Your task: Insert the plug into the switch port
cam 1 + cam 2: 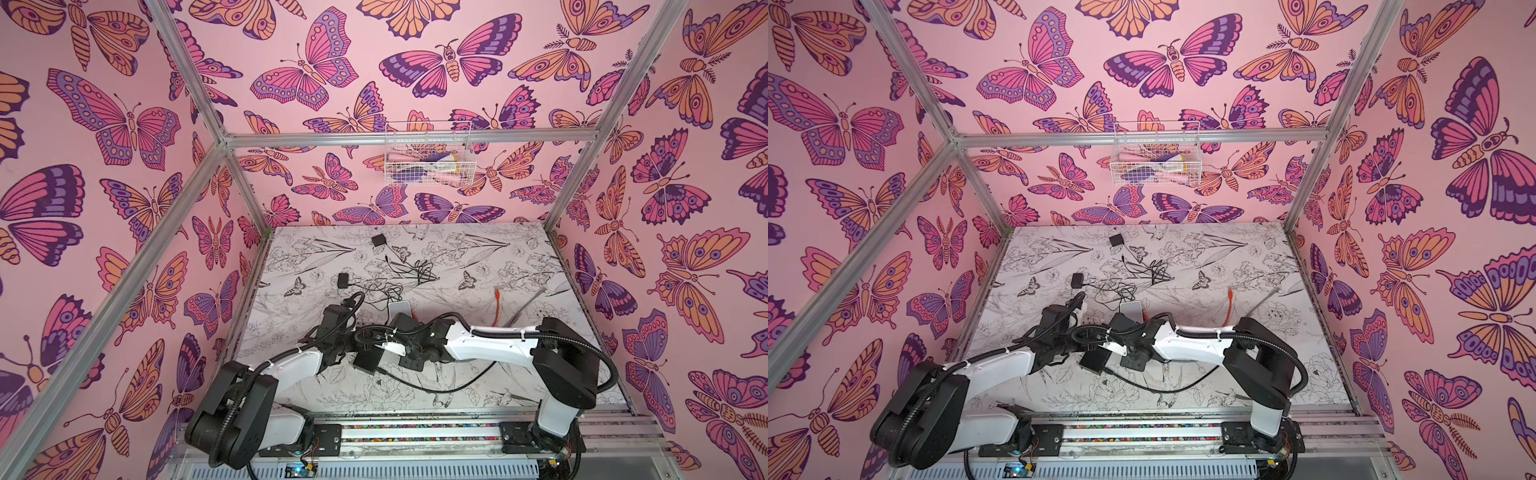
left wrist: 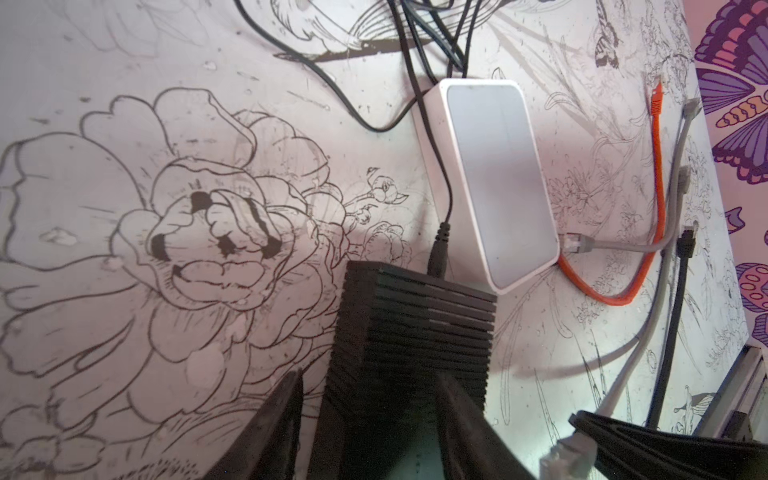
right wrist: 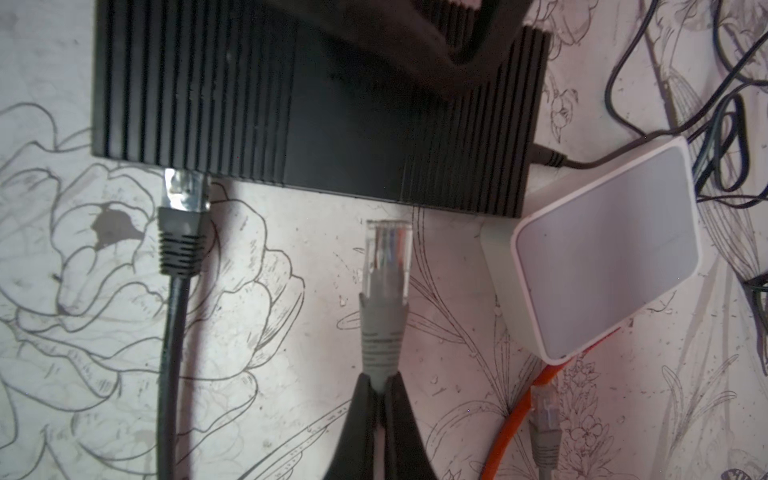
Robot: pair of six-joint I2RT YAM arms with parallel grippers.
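Observation:
The black ribbed switch [image 3: 249,91] lies flat on the flower-print table and also shows in both top views [image 1: 368,359] [image 1: 1096,359]. My left gripper [image 2: 372,374] is open, with one finger over the top of the switch [image 2: 415,324]. My right gripper [image 3: 381,380] is shut on the grey boot of a cable. Its clear plug [image 3: 388,245] points at the switch's front edge and stops a short gap before it. The ports themselves are hidden under that edge. A black cable's plug [image 3: 183,195] sits in the front edge farther along.
A white box [image 3: 602,253] [image 1: 400,309] stands against one end of the switch, with an orange cable [image 2: 658,166] and a grey cable [image 2: 582,245] at its side. Black adapters [image 1: 378,240] and tangled leads lie farther back. A wire basket [image 1: 428,160] hangs on the back wall.

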